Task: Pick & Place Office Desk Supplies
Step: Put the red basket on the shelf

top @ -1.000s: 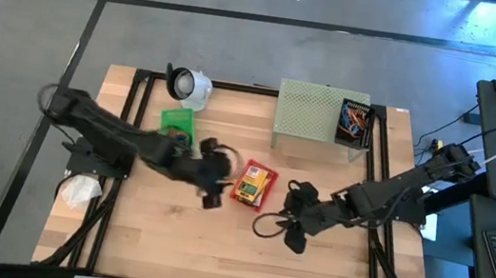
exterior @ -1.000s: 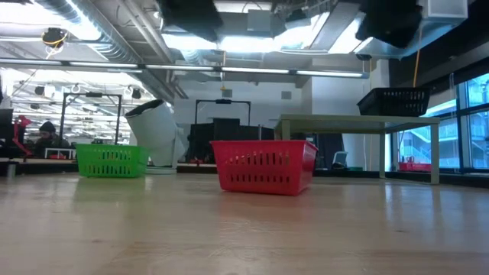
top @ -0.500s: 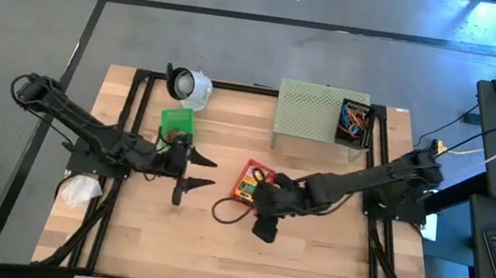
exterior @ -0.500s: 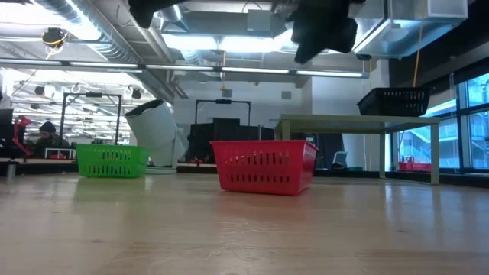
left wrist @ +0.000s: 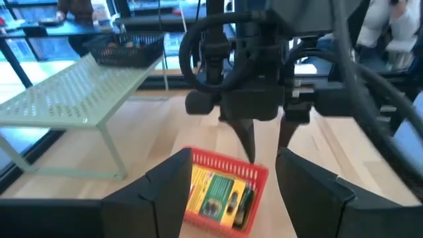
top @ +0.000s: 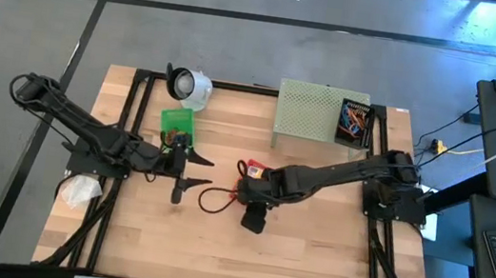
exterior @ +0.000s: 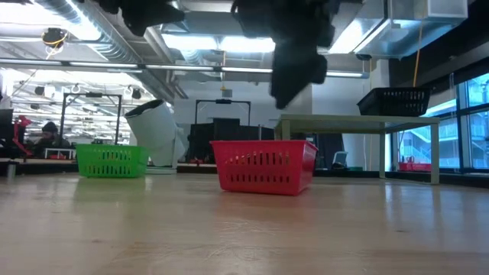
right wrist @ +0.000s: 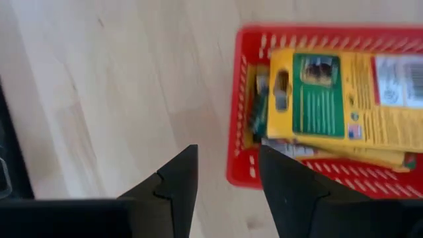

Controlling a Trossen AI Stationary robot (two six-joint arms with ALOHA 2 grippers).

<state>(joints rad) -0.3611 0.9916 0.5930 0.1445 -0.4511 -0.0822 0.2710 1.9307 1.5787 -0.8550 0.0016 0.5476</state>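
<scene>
Yellow-and-green crayon boxes (right wrist: 330,99) lie stacked in a shallow red plastic basket (right wrist: 241,125) near the middle of the pale wooden bench (top: 309,262); from above the right arm covers most of that basket, so only its back corner and a bit of its left edge show. How many boxes are stacked cannot be told, and the far end of the basket is cut off in the right wrist view. The right gripper (right wrist: 226,173) hangs just left of the basket's rim, jaws apart with nothing between them. The left gripper (top: 196,172) waits further left over bare wood, jaws spread wide and empty, pointing at the basket. A green basket (top: 176,122) sits just beyond it, its contents too small to make out. Thin rubber-band loops (top: 353,122) in orange and blue fill a black tray on the pale green perforated metal shelf (top: 307,113) at the far right, individual loops being indistinct. A white round object with a dark opening (top: 188,84) stands at the back edge, left of centre.
</scene>
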